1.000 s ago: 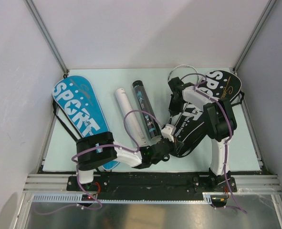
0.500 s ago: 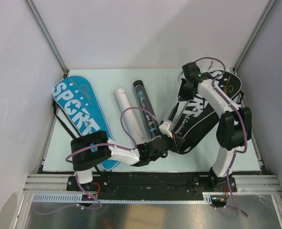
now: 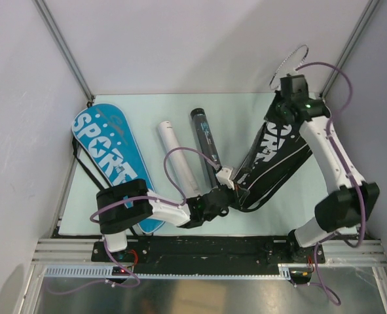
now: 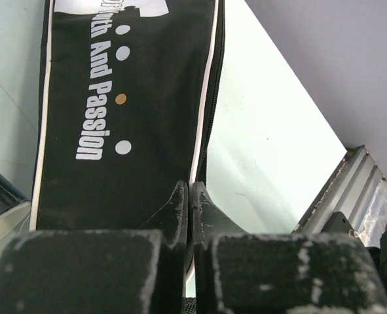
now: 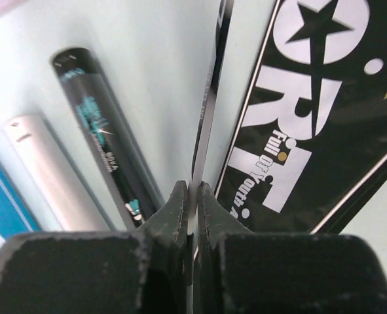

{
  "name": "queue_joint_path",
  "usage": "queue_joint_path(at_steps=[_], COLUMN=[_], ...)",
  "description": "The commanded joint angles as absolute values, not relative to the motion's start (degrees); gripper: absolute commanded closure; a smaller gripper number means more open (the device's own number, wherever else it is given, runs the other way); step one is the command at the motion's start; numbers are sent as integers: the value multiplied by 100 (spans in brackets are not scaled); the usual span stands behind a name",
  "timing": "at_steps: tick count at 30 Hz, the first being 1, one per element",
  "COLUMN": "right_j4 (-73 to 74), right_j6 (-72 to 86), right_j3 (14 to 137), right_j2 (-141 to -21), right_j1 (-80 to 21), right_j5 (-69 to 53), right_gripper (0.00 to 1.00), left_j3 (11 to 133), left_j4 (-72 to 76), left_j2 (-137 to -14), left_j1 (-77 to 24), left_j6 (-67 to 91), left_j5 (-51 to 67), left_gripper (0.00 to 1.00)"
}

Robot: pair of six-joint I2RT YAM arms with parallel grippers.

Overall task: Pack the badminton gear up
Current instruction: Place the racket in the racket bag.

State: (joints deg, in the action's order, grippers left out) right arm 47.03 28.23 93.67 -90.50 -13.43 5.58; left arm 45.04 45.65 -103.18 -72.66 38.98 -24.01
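left gripper (image 4: 189, 191): jaws pinched tight on the black cover (image 3: 272, 163), its 6 o'clock end
right gripper (image 5: 190, 191): jaws clamping the silver racket (image 3: 289, 65), table (image 3: 147, 108) 1 o'clock corner

Reading "SPORT" in large white capitals on the blue cover (image 3: 108, 154), lying left of the black tube (image 3: 206, 140). Reading "ORT" in white, with a star set in the O, on the black cover (image 5: 324, 118), right of the black tube. Below that, making out "Full Of Youth" in one wrist view and "And Passion" in the other. Noting teal lettering along the black tube itself, too small to read. Noting a tiny illegible mark on the white tube (image 3: 177, 160), just left of the black tube.
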Motion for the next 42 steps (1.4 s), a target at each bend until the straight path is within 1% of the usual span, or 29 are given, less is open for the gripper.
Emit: queue_joint_path(at_steps=[1,12,16,21,25,32,36,42], right_j4=[4429,5921,6408,7053,7525,7933,7675,6617], right_j6=[2624,3479,3869,4335,4592,4738,4815,5312], right_j3=[9396,7951,7446,6970,6943,6928,6618,5732], right_j2=[-8090,-5539,-4707,-3838,-3460,-3286,-3246,-2810], right_j1=[-1250,-1038,-1061,-1063,-1054,-1049,-1047,-1054], right_j5=[430,561,998,1729,2069,2429,2296,1746], right_gripper=[100,100,100,100,100,100,100,100], left_j3=[4502,4887,5291,5535,5739,5961,6055,6115], left_j4=[4540,3785,3201,2881,2617,2364,2271,2255], left_j2=[-10022,-9606,-9613,-9535,-9532,-9537,-9500,-9357], left_j1=[-7143,-6649,-6391,-6130,-5966,-5779,-5745,-5739], left_j6=[4043,4229,4277,4250,4204,4305,4411,4563], left_j5=[-2604,-2048,-1855,-1879,-1851,-1693,-1555,-1340], left_gripper=[100,100,100,100,100,100,100,100])
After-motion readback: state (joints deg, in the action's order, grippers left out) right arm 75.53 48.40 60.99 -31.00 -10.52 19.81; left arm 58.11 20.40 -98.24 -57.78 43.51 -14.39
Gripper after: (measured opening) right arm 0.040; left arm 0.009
